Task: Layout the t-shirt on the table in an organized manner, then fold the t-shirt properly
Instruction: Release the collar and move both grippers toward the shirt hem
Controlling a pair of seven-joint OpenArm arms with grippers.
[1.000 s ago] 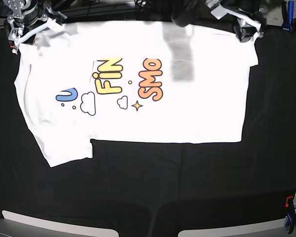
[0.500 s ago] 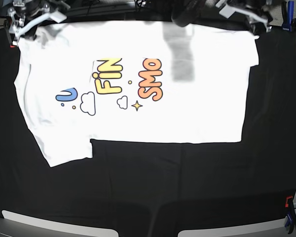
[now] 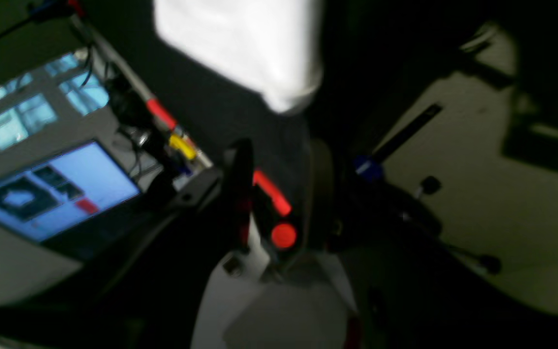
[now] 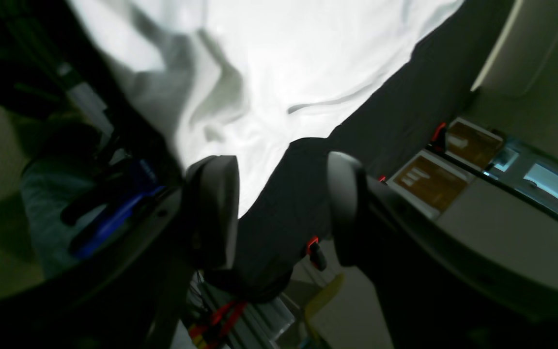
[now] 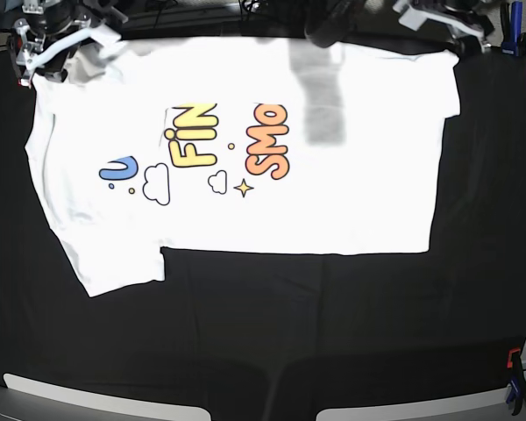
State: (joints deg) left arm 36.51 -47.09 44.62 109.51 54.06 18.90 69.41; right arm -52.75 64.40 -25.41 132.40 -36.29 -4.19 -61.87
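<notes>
the t-shirt [image 5: 245, 158] lies flat and print side up on the far part of the table [image 5: 333, 333].

both arms sit at the top edge of the base view and are partly cut off. the right gripper [image 4: 279, 208] has its two fingers apart with nothing between them, above the shirt's edge. the left gripper [image 3: 276, 203] is dark and blurry; its fingers look a little apart and grasp nothing, with a white corner of the shirt beyond. a grey shadow falls across the shirt's top middle.
</notes>
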